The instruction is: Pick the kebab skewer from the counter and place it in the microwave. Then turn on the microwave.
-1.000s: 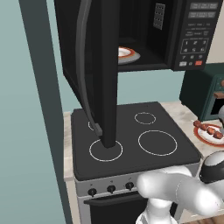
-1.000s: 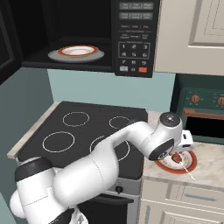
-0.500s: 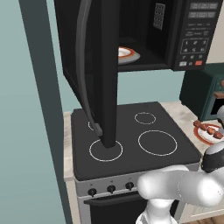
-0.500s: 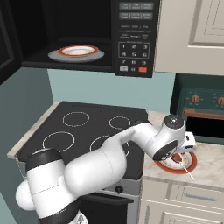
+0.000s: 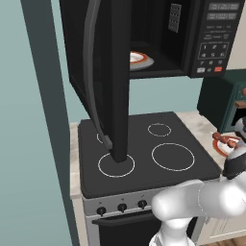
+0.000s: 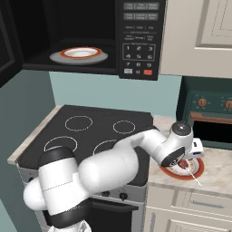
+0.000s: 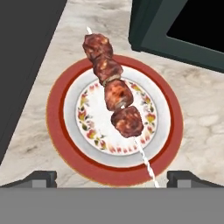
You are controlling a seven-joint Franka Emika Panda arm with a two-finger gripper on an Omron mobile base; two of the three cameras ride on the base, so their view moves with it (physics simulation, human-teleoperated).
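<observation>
The kebab skewer [image 7: 114, 94], reddish-brown meat chunks on a thin pale stick, lies across a white red-rimmed plate [image 7: 57, 109] on the beige counter [image 7: 197, 122]. My gripper [image 7: 112, 177] hovers open just above it, a finger tip on either side of the plate's near rim and nothing between them. From the right base the gripper [image 6: 181, 159] hangs over the skewer [image 6: 183, 164] and plate [image 6: 195, 172]. The black microwave [image 6: 138, 36] stands above the stove with its door [image 5: 110, 72] swung wide open and a second plate [image 6: 80, 53] inside.
A dark green toaster oven [image 6: 210, 113] stands close behind the plate on the counter [image 6: 217, 163]. The black stovetop [image 6: 90, 131] lies to the left of the plate. The open microwave door juts out over the stove's left half.
My hand has edged a little to the right and down over the plate, the arm stretching out. The skewer and plate have stayed put.
</observation>
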